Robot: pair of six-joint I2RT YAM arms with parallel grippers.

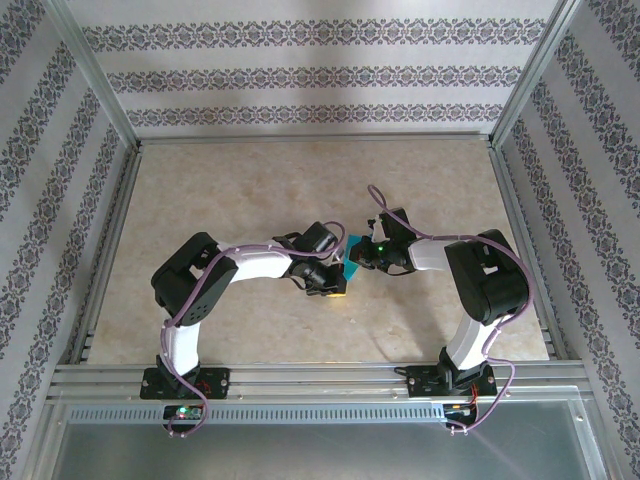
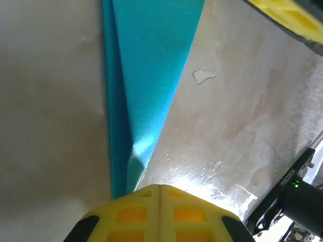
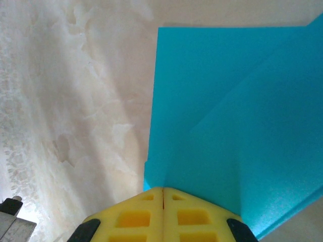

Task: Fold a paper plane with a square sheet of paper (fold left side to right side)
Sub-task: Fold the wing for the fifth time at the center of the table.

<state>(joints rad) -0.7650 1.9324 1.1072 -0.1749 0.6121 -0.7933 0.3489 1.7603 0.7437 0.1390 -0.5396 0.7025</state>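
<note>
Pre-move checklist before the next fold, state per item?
1. The left claw is shut: ok.
2. The right claw is shut: ok.
3. The paper carries creases and overlapping layers: ok.
4. The paper narrows to a point at the left claw: ok.
5. The paper is pinched, not just pressed, by either claw: cannot tell.
6. The paper rests on the table between both claws: ok.

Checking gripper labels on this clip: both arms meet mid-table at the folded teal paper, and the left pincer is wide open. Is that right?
Not quite. The left pincer is shut, closed with no gap, as the left wrist view shows. The rest stands: both arms meet mid-table at the folded teal paper.
</note>
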